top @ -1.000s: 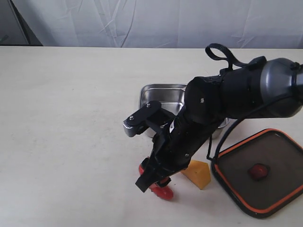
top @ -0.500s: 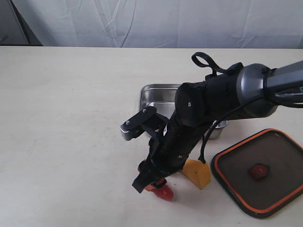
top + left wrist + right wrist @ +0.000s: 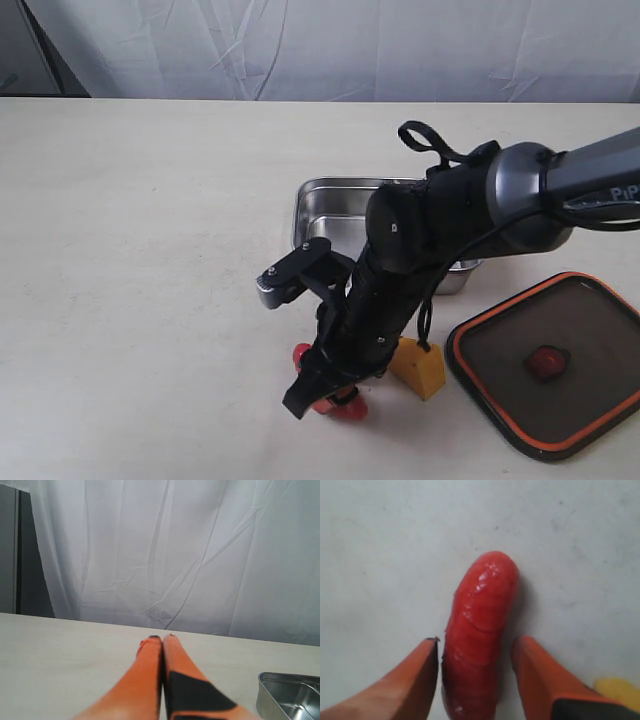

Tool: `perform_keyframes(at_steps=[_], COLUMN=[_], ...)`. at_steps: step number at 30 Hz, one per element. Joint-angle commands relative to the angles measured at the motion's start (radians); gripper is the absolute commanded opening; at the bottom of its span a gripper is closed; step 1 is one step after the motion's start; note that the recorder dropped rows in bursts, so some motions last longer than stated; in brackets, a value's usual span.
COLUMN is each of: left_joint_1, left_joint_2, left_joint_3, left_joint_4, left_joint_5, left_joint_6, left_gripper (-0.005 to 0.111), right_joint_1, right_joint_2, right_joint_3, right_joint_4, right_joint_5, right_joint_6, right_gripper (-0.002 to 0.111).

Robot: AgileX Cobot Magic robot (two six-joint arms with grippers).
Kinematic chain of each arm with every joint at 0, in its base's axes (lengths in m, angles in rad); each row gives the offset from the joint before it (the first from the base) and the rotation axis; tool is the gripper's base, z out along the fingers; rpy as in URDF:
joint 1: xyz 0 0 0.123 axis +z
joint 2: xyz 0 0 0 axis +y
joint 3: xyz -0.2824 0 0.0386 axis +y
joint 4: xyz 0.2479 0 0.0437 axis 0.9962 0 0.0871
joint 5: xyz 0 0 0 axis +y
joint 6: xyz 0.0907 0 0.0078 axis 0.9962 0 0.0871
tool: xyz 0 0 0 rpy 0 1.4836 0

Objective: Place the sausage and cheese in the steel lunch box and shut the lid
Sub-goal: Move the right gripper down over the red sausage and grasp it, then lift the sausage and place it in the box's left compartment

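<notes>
While the right arm (image 3: 470,215) (grey shell lettered "PiP", cut off at the picture's edge) bends down over the table (image 3: 150,250), the steel lunch box (image 3: 340,205) sits near the right gripper (image 3: 476,642), partly hidden by the arm. The lid (image 3: 545,365) lies farther off, with the cheese (image 3: 420,368) between lid and gripper. Partly spread, its fingers (image 3: 415,680) straddle the sausage (image 3: 485,600), which lies flat on the table. The left gripper (image 3: 163,639) is pressed closed and empty.
</notes>
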Motion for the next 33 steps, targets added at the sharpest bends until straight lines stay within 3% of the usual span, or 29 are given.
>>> perform_keyframes(at_steps=[1,4,14,21,26,29,33], left_joint_1=[-0.006,-0.006,-0.006,-0.006,-0.006,-0.006,-0.006], left_joint_2=[-0.003,-0.003,-0.003,-0.003,-0.003,-0.003,-0.003], left_joint_3=[0.001,0.001,0.001,0.001,0.001,0.001,0.001], left_joint_4=[0.008,0.008,0.008,0.008,0.008,0.008,0.008], left_joint_5=[-0.009,-0.009,-0.009,-0.009,-0.009,-0.009,-0.009], left_joint_6=[0.0,0.0,0.0,0.0,0.0,0.0,0.0], left_gripper=[0.0,0.0,0.0,0.0,0.0,0.0,0.0], right_joint_1=[0.007,0.033,0.055,0.053,0.051,0.013,-0.08], right_joint_2=[0.026,0.025,-0.007,-0.141,-0.163,-0.148,-0.126], right_joint_3=[-0.005,-0.005,-0.036,-0.132,-0.219,-0.254,-0.279], right_joint_4=[-0.004,-0.003,-0.005,-0.051,-0.306,-0.431,-0.419], right_joint_5=[0.031,0.024,0.039,0.021,-0.008,-0.012,-0.01], right_joint_6=[-0.008,-0.008,-0.008,-0.008,0.169,0.31,0.327], right_gripper=[0.054,0.047,-0.001,-0.001,-0.001,-0.001,-0.001])
